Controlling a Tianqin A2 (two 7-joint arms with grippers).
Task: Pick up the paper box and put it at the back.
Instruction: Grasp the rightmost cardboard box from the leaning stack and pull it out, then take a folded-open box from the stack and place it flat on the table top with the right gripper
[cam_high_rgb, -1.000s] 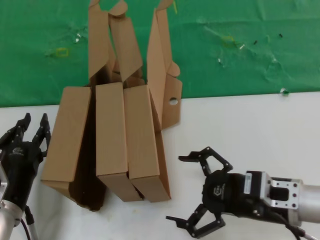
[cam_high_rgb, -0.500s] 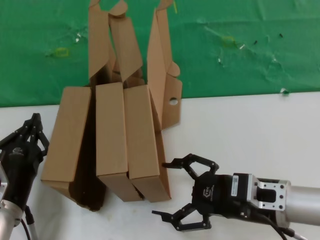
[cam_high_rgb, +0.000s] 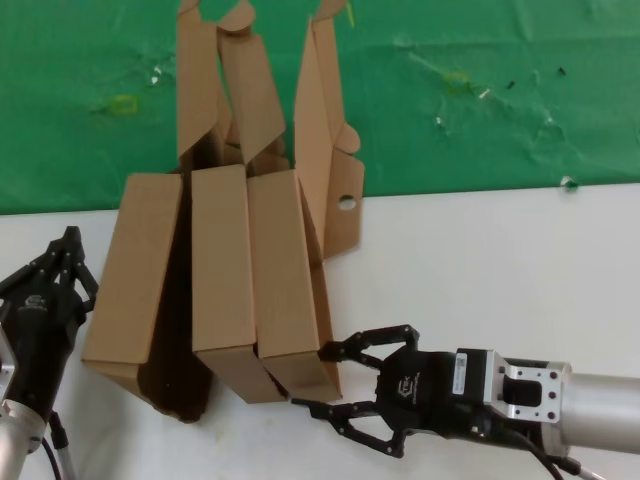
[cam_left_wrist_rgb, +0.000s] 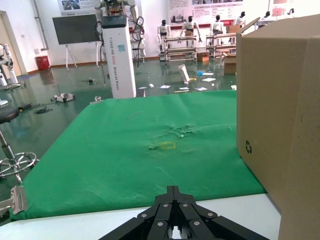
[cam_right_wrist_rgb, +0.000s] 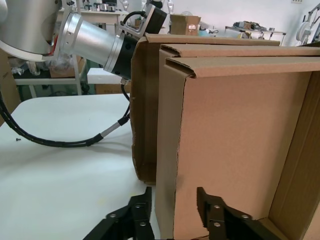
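Note:
Three brown cardboard boxes stand side by side with lids raised. The paper box (cam_high_rgb: 285, 280) is the rightmost one, with a round hole in its side flap. My right gripper (cam_high_rgb: 310, 377) is open at its near end. In the right wrist view the gripper (cam_right_wrist_rgb: 174, 195) has one finger on each side of the box's near wall (cam_right_wrist_rgb: 240, 140), with gaps on both sides. My left gripper (cam_high_rgb: 68, 240) is shut and empty, just left of the boxes; it also shows in the left wrist view (cam_left_wrist_rgb: 173, 190). The green cloth (cam_high_rgb: 480, 100) lies behind.
The middle box (cam_high_rgb: 222, 260) presses against the paper box. The white tabletop (cam_high_rgb: 500, 270) stretches to the right. Tape bits and yellow marks dot the cloth. My left arm (cam_right_wrist_rgb: 90, 37) shows beyond the boxes in the right wrist view.
My right gripper has slid left to the paper box's near end, and its open jaws now straddle the wall. My left gripper has gone from open to shut and stayed in place.

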